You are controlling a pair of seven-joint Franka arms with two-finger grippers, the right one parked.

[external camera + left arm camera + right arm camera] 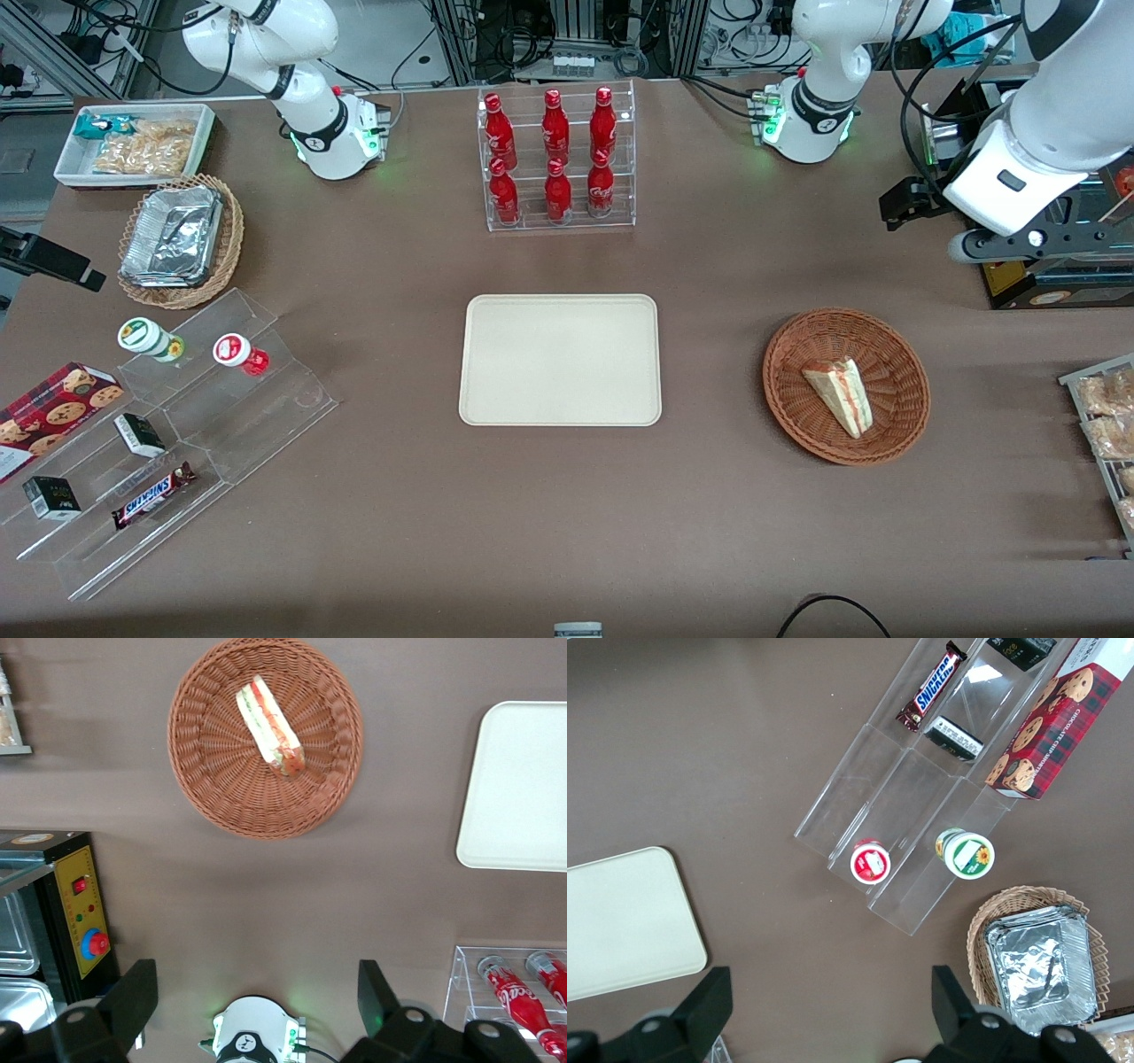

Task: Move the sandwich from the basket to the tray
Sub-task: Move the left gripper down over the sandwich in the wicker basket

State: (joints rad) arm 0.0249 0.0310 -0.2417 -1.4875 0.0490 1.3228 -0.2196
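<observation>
The sandwich (842,394), a pale bread wedge with red and green filling, lies in the round reddish-brown basket (797,416) toward the working arm's end of the table. Both show in the left wrist view, the sandwich (268,724) in the middle of the basket (213,771). The cream tray (560,359) lies bare at the table's middle, beside the basket, and also shows in the left wrist view (523,788). My left gripper (905,206) hangs high above the table, farther from the front camera than the basket. It is open and empty (255,992).
A clear rack of red bottles (556,159) stands farther back than the tray. A black control box (1045,283) sits under the working arm, and a rack of bagged snacks (1107,425) at that table end. Acrylic steps (177,425), a foil-filled tan basket (182,239) and a white bin (133,142) lie toward the parked arm's end.
</observation>
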